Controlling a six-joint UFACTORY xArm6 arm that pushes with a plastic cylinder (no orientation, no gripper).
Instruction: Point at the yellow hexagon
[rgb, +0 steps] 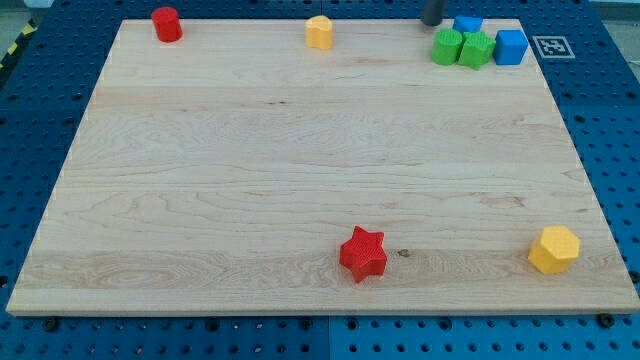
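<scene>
Rod entered from the view's top edge, right of centre, and my tip sat at the far rim of the desk, just beside the green block and close to the upper blue block. You had no jaws to report on this end effector: it was a plain dark rod, nothing spread, nothing pinched, and only its lower end showed in frame.

The target, the yellow hexagon, lay near the view's bottom right corner of the desk, well apart from my tip and with almost the whole depth of the board between them. A second yellow block, shape less certain, possibly a heart or rounded form, stood at the view's top centre; you should not have confused it with the target.

Other items noted: red cylinder top left; red star bottom centre; green star-like block and a blue cube clustered with the others at top right.

Judgement: the approach step had barely begun. The next move called for a long travel toward the view's bottom right, clearing the green and blue cluster first, then stopping just short of the hexagon without shoving it off the edge.
</scene>
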